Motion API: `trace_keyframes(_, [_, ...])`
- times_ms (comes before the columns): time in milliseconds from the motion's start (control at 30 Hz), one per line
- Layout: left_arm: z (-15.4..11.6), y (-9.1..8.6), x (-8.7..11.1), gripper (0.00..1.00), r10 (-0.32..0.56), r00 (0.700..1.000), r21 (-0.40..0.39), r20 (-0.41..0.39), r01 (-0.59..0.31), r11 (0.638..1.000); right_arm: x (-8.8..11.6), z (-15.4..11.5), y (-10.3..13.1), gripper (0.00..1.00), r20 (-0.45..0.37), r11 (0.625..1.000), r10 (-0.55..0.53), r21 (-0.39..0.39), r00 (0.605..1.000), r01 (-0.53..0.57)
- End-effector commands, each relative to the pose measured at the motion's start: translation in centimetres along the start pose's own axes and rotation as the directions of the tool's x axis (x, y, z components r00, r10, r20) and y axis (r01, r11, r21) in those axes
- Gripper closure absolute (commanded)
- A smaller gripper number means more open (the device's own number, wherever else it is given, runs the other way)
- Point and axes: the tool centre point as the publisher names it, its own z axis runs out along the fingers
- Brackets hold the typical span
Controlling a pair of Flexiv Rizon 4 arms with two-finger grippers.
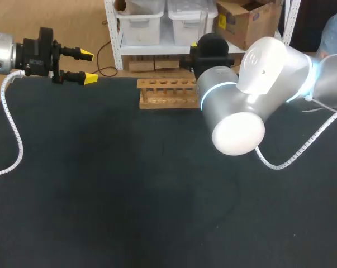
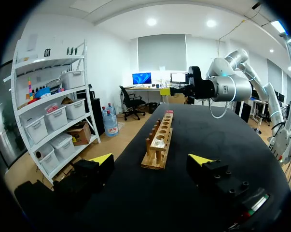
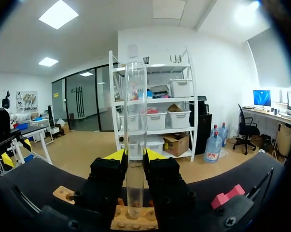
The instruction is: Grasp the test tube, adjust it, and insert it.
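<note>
Right gripper pinching clear glass test tube upright, btm end at light wooden holed rack; left gripper spread, far off.

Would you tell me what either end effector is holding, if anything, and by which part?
The right end effector holds the upright test tube by its lower half; the left end effector is open and empty.
</note>
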Motion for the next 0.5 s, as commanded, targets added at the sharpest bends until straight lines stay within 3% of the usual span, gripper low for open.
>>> trace_keyframes(33, [0.0, 0.0, 0.1, 0.00, 0.003, 1.000, 0.000, 0.004, -0.003, 1.000, 0.3, 0.3, -0.2, 1.00, 0.000, 1.000, 0.007, -0.008, 1.000, -0.007])
trace_keyframes(500, [0.0, 0.0, 0.1, 0.00, 0.003, 1.000, 0.000, 0.004, -0.003, 1.000, 1.7, 0.4, 0.3, 1.00, -0.017, 1.000, 0.025, -0.014, 1.000, -0.026])
